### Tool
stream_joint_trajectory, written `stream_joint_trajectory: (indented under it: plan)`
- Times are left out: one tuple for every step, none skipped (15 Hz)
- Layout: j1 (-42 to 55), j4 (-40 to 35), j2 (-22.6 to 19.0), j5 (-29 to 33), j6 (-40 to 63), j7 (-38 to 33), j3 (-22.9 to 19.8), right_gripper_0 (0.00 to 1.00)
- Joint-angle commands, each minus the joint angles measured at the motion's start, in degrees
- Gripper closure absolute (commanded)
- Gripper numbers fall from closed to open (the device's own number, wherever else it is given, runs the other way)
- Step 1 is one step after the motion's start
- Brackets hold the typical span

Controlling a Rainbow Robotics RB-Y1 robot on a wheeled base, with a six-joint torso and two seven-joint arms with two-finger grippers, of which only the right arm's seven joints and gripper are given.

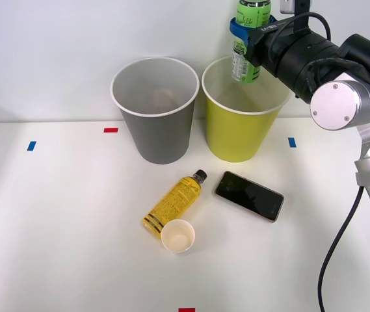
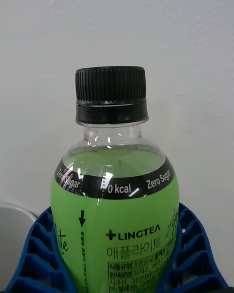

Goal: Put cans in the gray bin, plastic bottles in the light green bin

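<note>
Bottle [image 1: 246, 39], green label, pinched in tool [image 1: 253, 32], hanging over light green bin [image 1: 240, 133].

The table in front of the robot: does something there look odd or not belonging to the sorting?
Yes. A black phone lies flat on the table beside the yellow-label bottle, and a white paper cup stands at that bottle's base. Neither is a can or a plastic bottle. Nothing looks spilled or damaged.
</note>
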Motion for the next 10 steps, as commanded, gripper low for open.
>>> stream_joint_trajectory:
  plan:
    - [0.0,0.07,-0.51,-0.3,-0.42,-0.51,0.36,0.0]
    - [0.18,0.07,-0.95,-2.05,-0.59,-0.42,0.8,0.0]
    - [0.79,0.07,-1.74,-4.16,-1.73,-0.16,1.68,0.0]
    - [2.11,-0.2,-3.24,-6.54,-6.13,0.01,3.88,0.0]
    - [3.34,-0.46,-4.47,-7.33,-9.64,0.01,5.9,0.0]
    - [4.48,-1.17,-5.61,-8.12,-11.93,0.01,7.4,0.0]
    - [6.51,-3.63,-7.01,-8.73,-12.54,-0.25,8.01,0.0]
    - [8.7,-6.26,-8.33,-9.26,-12.63,-0.42,8.01,0.0]
    - [11.34,-8.99,-9.92,-10.23,-12.9,-0.69,8.01,0.0]
    - [15.56,-12.59,-11.85,-11.02,-14.39,-0.69,7.92,0.0]
